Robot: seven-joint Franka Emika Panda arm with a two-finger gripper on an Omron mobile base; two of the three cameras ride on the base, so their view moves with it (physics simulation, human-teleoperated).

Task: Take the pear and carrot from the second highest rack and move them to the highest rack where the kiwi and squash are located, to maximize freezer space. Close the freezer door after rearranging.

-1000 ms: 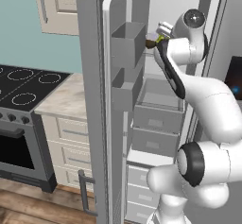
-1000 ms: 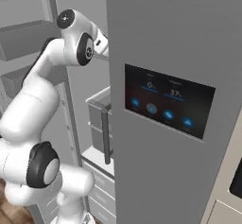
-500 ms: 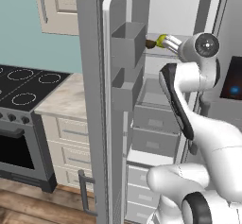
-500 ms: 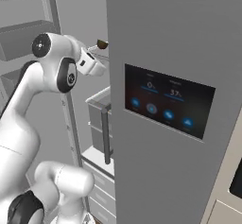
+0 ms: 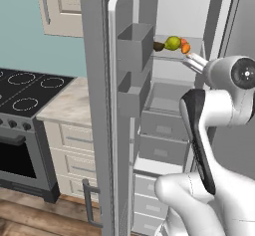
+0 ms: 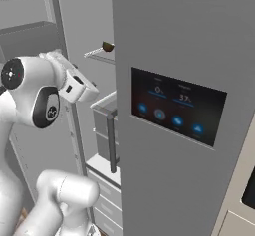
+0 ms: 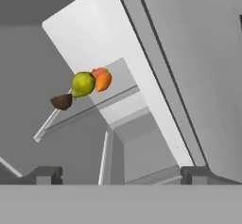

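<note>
Pear point(image 5: 173, 43) sits on the top rack point(image 5: 195, 54), upper middle of the left base frame, with the kiwi point(image 5: 159, 46) touching it on the left and orange stuff, carrot point(image 5: 186, 49) I'd guess, tucked against its right side. Everything's bunched together, presumably to save shelf room. Gripper point(image 7: 121, 175) has its tips spread wide at the bottom of the hand view with nothing between them. Freezer door point(image 5: 107, 105) hangs wide open, so by my read closing it is what's left.
</note>
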